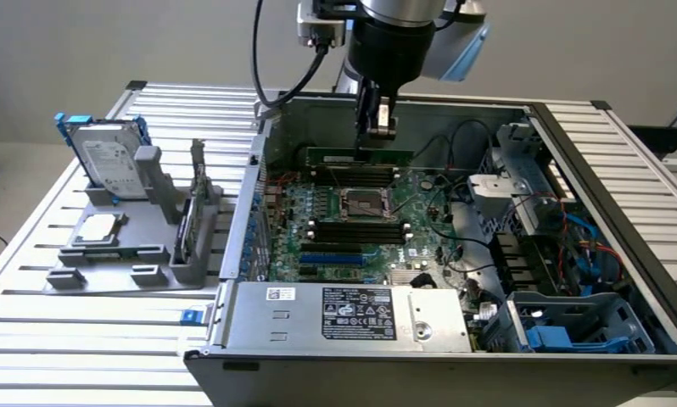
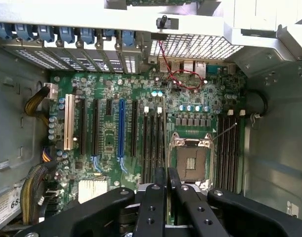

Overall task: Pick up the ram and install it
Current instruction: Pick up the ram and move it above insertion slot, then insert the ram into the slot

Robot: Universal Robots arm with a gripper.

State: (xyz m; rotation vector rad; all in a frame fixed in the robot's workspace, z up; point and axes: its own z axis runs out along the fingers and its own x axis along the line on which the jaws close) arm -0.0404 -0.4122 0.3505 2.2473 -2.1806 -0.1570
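My gripper [image 1: 377,136] hangs down into the open computer case [image 1: 610,161], shut on the ram [image 1: 359,157]. The ram is a long green stick held level by its top edge, above the middle of the motherboard [image 1: 316,212]. It hovers well above the gap between the processor socket and the black slots [image 1: 355,175] on its near side. In the wrist view the ram [image 2: 164,143] shows edge-on as a thin dark line between my two black fingers [image 2: 158,180]. It runs parallel to the black slots [image 2: 152,140] beside the socket [image 2: 193,158].
A grey stand [image 1: 124,271] at the exterior view's left holds a silver hard drive with blue rails [image 1: 107,157] and a square silver chip [image 1: 98,227]. The power supply [image 1: 350,312] sits at the case's near side. Cables and a blue bay [image 1: 565,326] crowd the case's right.
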